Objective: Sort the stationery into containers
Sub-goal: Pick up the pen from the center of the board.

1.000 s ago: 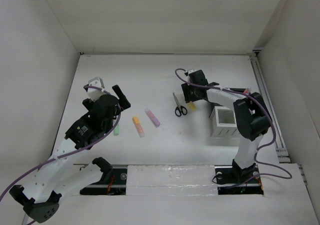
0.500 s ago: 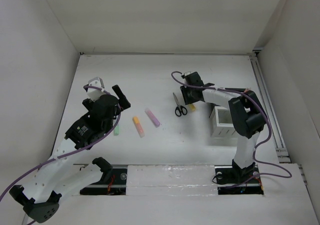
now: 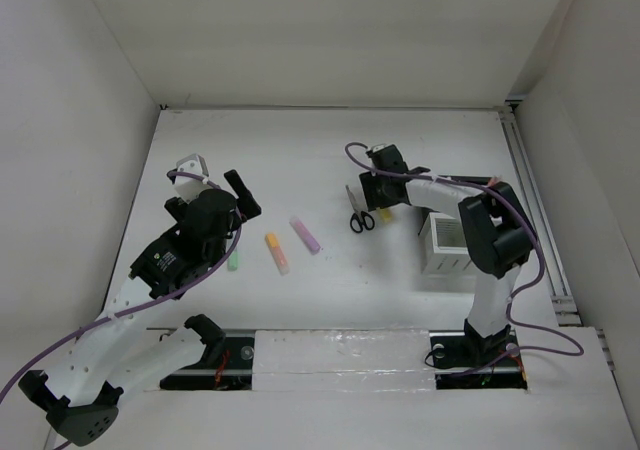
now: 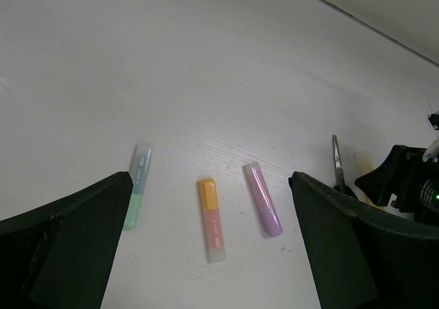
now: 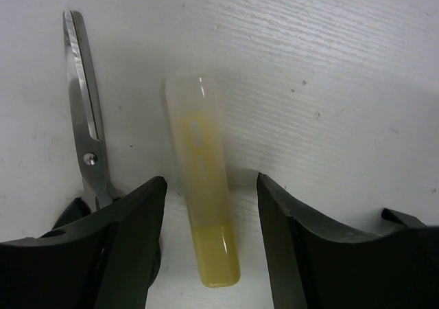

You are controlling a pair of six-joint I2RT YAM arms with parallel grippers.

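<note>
A yellow marker (image 5: 202, 206) lies on the table between the fingers of my right gripper (image 5: 211, 182). That gripper is open, with a gap on each side of the marker. The scissors (image 5: 86, 144) lie just left of it, blades shut, also seen from above as scissors (image 3: 356, 210). The green marker (image 4: 138, 185), orange marker (image 4: 212, 218) and purple marker (image 4: 263, 199) lie side by side below my left gripper (image 4: 211, 185), which hangs wide open above them. The containers (image 3: 447, 245) stand right of the scissors, partly behind the right arm.
White walls close in the table on the left, back and right. A rail (image 3: 540, 220) runs along the right edge. The right arm's purple cable (image 3: 360, 155) loops over the table near the scissors.
My right gripper has shifted a little left and nearer, over the yellow marker beside the scissors. The left arm and the three markers have not moved.
</note>
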